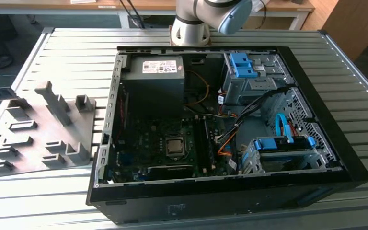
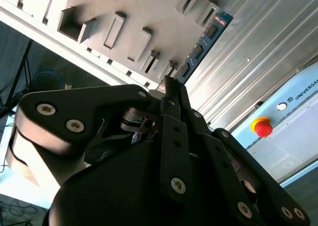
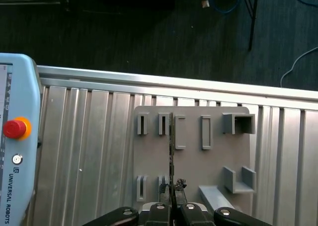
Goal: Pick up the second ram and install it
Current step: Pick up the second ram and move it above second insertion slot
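The second ram (image 2: 201, 47) is a thin blue board with black chips, and it sticks out from my black fingertips. My gripper (image 2: 171, 84) is shut on its near end. In the first wrist view the ram (image 3: 172, 146) shows edge-on as a thin dark line running away from the gripper (image 3: 172, 186), held above the grey slotted tray (image 3: 208, 161). The tray (image 1: 30, 129) lies at the exterior view's left, beside the open computer case (image 1: 222, 129). The motherboard (image 1: 171, 143) lies at the case's bottom, with its memory slots (image 1: 203, 139) beside the processor.
A pale blue teach pendant (image 3: 17, 136) with a red stop button (image 3: 15, 128) lies on the ribbed metal table (image 3: 89, 136) beside the tray. Cables, drive cages and a power supply (image 1: 153, 72) crowd the case. The arm's base (image 1: 190, 28) stands behind the case.
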